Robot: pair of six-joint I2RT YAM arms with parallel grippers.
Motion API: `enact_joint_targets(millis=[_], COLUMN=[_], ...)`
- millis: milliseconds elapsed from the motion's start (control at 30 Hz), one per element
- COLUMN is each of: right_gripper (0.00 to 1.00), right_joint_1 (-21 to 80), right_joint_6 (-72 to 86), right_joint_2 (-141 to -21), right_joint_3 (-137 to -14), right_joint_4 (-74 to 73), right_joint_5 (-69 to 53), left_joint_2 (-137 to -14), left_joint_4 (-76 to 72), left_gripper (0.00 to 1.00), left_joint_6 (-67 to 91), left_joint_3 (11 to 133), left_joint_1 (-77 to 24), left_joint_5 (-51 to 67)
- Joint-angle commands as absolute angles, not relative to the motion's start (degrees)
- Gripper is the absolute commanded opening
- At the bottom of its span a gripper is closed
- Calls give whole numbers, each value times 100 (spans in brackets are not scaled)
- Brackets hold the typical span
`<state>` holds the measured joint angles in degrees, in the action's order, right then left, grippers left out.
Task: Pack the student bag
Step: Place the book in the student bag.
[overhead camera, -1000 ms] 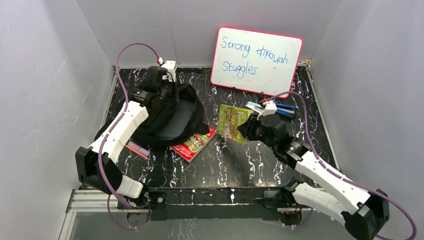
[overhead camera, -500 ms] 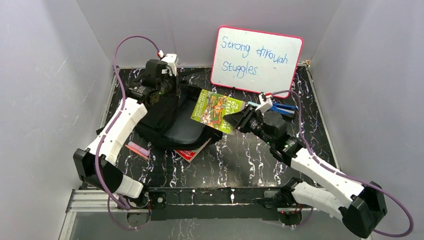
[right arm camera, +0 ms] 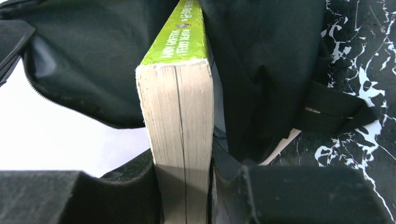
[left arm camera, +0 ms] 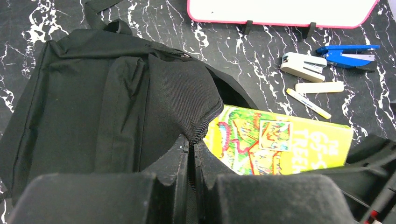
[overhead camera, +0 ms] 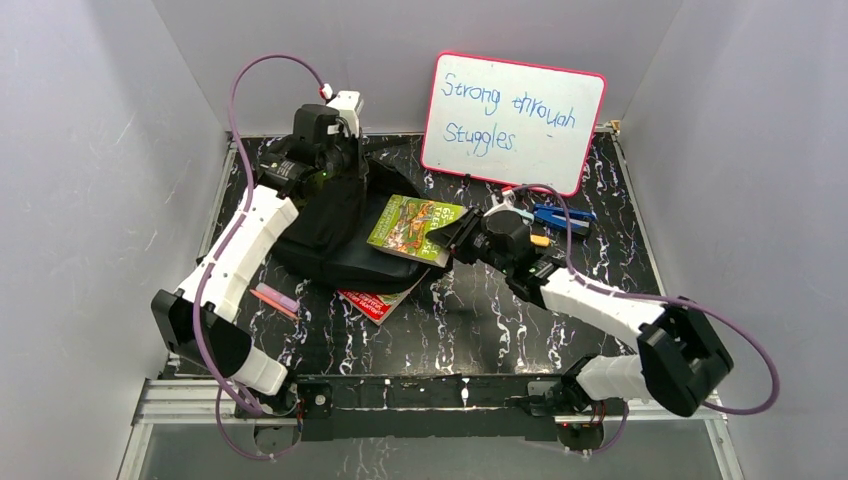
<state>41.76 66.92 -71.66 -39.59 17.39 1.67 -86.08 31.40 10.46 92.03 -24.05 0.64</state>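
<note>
Right claw (right arm camera: 183,186): clenched on one end of a green book (overhead camera: 408,225), the other end entering the mouth of the student bag (overhead camera: 325,235). Left claw (left arm camera: 191,179): pinched on the bag's zip edge, lifting the mouth open. Bag: far left of the bench (overhead camera: 480,320), partly over a red book (overhead camera: 378,298). Step in hand, by my reading: loading the green book. Next move calls for pushing it leftward, fully inside, before letting go.
</note>
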Motion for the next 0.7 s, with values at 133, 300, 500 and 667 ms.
enact_joint_targets(millis=[133, 300, 500, 667], right_gripper=[0, 0, 0, 0], right_joint_1=[4206, 4217, 4227, 4241], right_joint_6=[7197, 7394, 7536, 7636], right_joint_2=[-7900, -8321, -8847, -9380], right_joint_3=[-4855, -5094, -5469, -5787], right_joint_4=[3225, 3145, 3047, 3313], right_joint_5=[35, 131, 159, 36], left_joint_2=[-8455, -8402, -8452, -8464], left_joint_4=[2735, 2666, 2669, 2670], left_gripper=[0, 0, 0, 0], left_joint_6=[967, 951, 910, 914], left_joint_3=[9310, 9286, 9417, 9448], left_joint_1=[-2657, -2739, -2844, -2883], left_joint_5=[147, 132, 109, 79])
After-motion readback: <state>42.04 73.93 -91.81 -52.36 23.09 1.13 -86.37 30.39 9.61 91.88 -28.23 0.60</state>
